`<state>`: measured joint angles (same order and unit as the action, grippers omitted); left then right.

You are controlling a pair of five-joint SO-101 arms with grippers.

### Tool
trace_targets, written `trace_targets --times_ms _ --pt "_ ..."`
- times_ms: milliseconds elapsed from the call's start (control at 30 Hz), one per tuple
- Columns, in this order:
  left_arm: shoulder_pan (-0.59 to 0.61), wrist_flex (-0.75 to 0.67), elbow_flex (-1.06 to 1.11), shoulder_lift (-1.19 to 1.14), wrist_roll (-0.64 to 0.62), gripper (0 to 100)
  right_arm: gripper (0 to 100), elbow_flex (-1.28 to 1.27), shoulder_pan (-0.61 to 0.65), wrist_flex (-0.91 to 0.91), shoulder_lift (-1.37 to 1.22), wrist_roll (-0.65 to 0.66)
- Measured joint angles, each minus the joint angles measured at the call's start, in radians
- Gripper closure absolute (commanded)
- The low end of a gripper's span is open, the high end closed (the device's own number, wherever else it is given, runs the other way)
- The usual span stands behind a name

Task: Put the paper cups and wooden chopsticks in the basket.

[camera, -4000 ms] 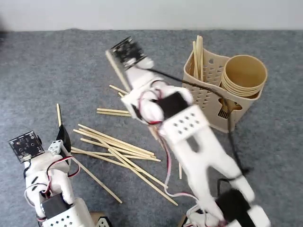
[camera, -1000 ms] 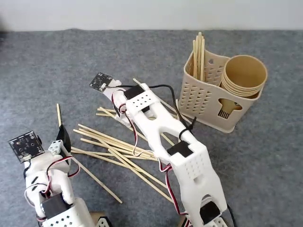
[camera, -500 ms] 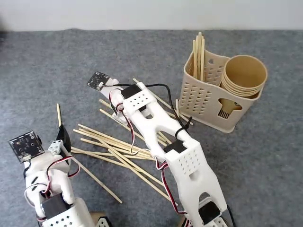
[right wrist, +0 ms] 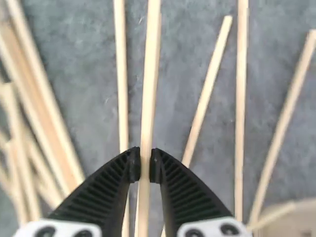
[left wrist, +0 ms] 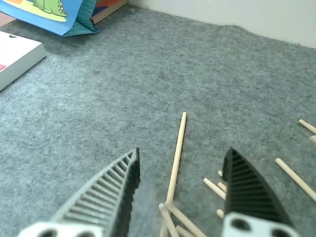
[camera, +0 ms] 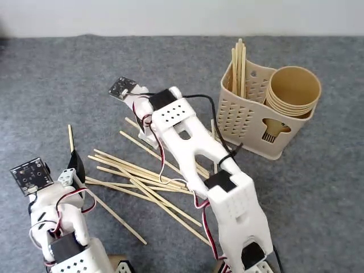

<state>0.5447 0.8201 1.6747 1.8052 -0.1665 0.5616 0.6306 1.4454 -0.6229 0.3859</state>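
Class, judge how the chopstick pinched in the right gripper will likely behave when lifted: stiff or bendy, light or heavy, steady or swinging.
Probably stiff: the chopstick runs straight. Likely light, being thin wood. The right gripper pinches it at one spot, with much length beyond, so it may pivot or slip.

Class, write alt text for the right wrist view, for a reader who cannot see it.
The right arm's black gripper is closed on one wooden chopstick. Several more chopsticks lie scattered around it on grey carpet.
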Motion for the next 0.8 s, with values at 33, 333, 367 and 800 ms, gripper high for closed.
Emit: trace_targets --times_ms 33,333,367,800 --pt "0.000 0.000 0.000 0.000 0.000 74 99.1 0.000 0.000 0.028 0.023 -0.003" --pt "0.000 0.000 0.000 0.000 0.000 74 99.1 0.000 0.000 0.230 0.218 -0.009" --pt "0.000 0.000 0.000 0.000 0.000 74 99.1 0.000 0.000 0.247 0.235 -0.009" --pt "0.000 0.000 0.000 0.000 0.000 74 99.1 -0.170 0.000 0.301 0.463 -0.009"
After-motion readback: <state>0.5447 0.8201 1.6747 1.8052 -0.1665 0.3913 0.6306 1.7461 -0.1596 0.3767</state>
